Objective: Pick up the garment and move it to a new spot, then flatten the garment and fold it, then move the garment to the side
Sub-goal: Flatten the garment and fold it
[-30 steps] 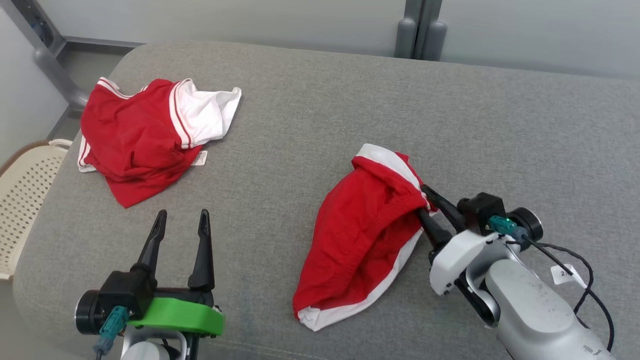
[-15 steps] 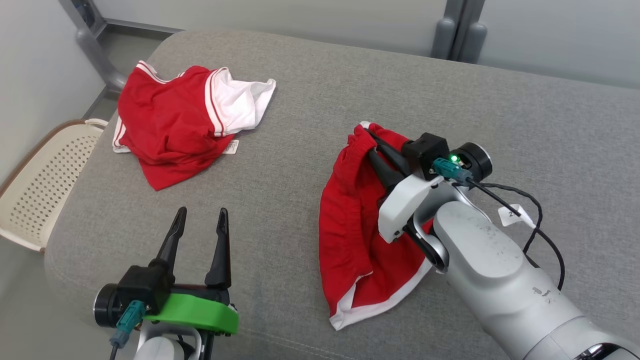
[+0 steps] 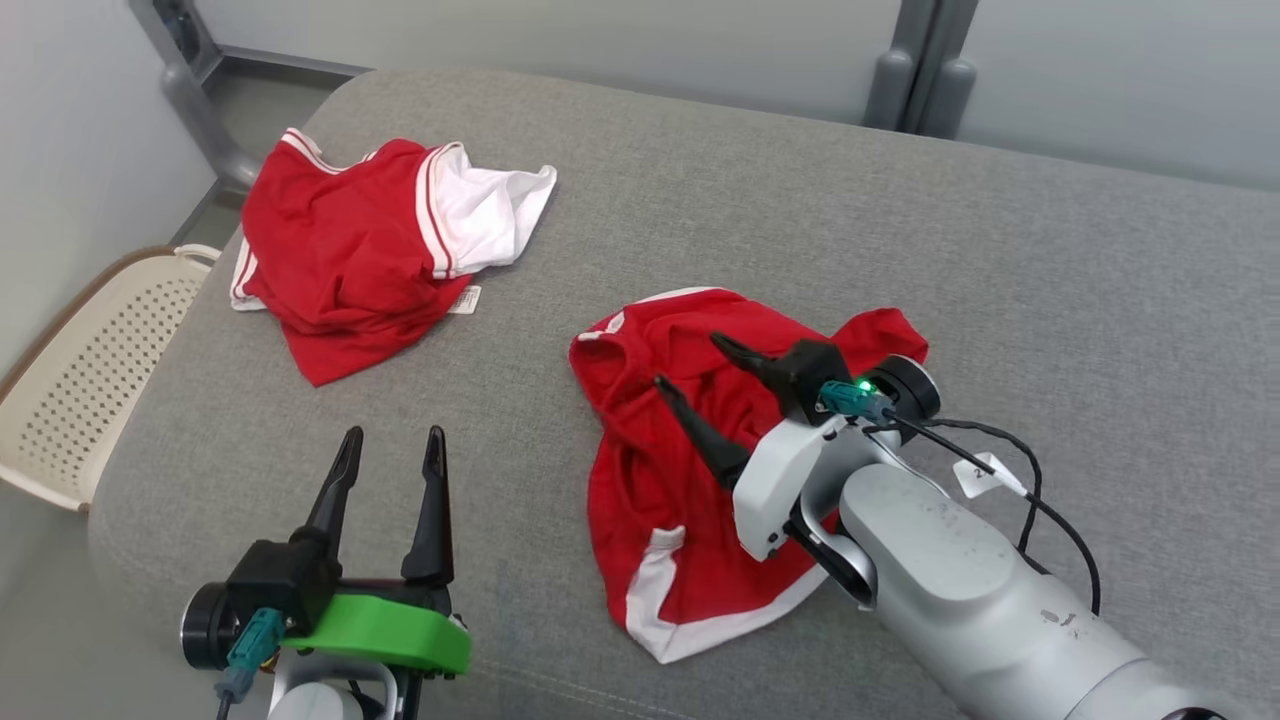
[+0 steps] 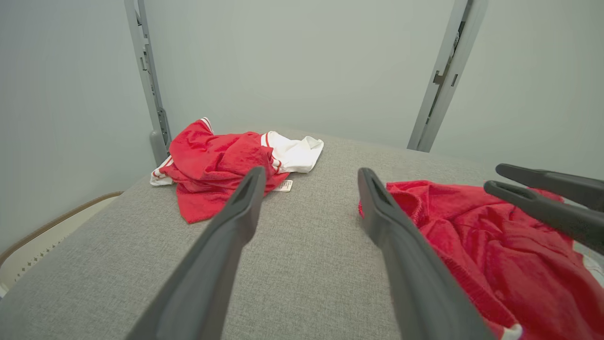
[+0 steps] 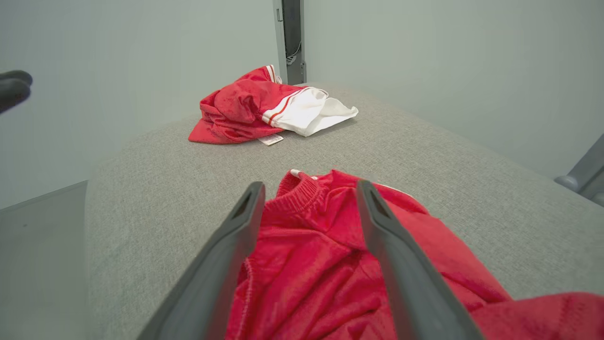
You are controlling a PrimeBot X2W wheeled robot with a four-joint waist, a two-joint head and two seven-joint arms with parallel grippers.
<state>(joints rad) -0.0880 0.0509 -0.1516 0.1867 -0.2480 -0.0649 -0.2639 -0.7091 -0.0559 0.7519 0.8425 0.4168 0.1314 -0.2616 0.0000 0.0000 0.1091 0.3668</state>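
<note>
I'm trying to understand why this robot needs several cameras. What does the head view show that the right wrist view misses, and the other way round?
Head view adds: the cream perforated basket beside the grey padded surface, the right arm's pale forearm, and the near red garment laid out whole, white hems included.
Right wrist view adds: a close look at that garment's ribbed edge, seen from just behind the open right gripper.
Shared: both garments, including the red-and-white one farther off, the grey surface and the right gripper.
</note>
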